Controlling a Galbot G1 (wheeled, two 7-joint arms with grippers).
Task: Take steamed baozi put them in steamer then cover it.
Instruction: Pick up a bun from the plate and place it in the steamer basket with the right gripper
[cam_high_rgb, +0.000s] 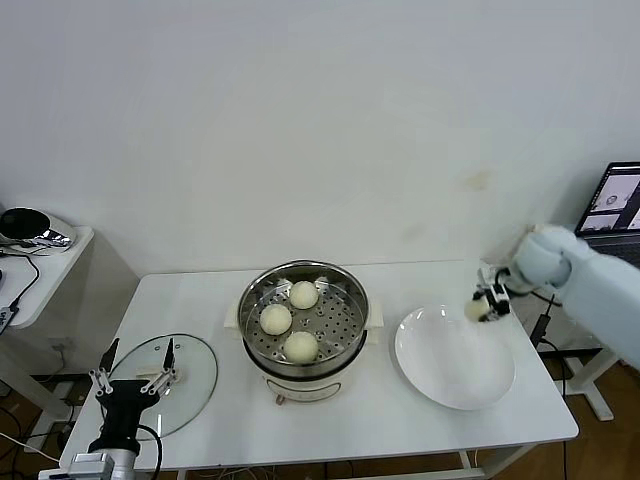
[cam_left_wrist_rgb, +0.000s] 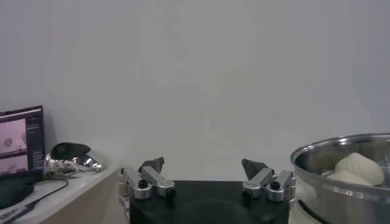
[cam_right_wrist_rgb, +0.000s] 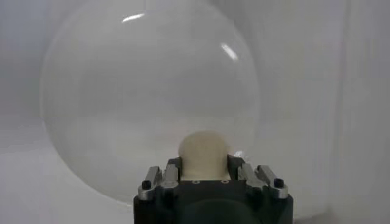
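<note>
Three pale baozi (cam_high_rgb: 290, 321) lie on the perforated tray of the steel steamer (cam_high_rgb: 345, 290) at the table's middle. Another baozi (cam_right_wrist_rgb: 205, 154) sits between the fingers of my right gripper (cam_high_rgb: 489, 306), which is shut on it just above the far right rim of the white plate (cam_high_rgb: 450, 365). The glass cover (cam_high_rgb: 190, 375) with its cream handle lies flat on the table at the left. My left gripper (cam_high_rgb: 135, 362) hovers open over the cover's near left part, holding nothing. In the left wrist view the steamer (cam_left_wrist_rgb: 341, 164) shows beside the left gripper (cam_left_wrist_rgb: 203, 167).
A side table (cam_high_rgb: 40, 265) with a black and chrome object (cam_high_rgb: 30, 226) stands at the far left. A laptop screen (cam_high_rgb: 620, 200) is at the right edge, with a cable hanging by the table's right side.
</note>
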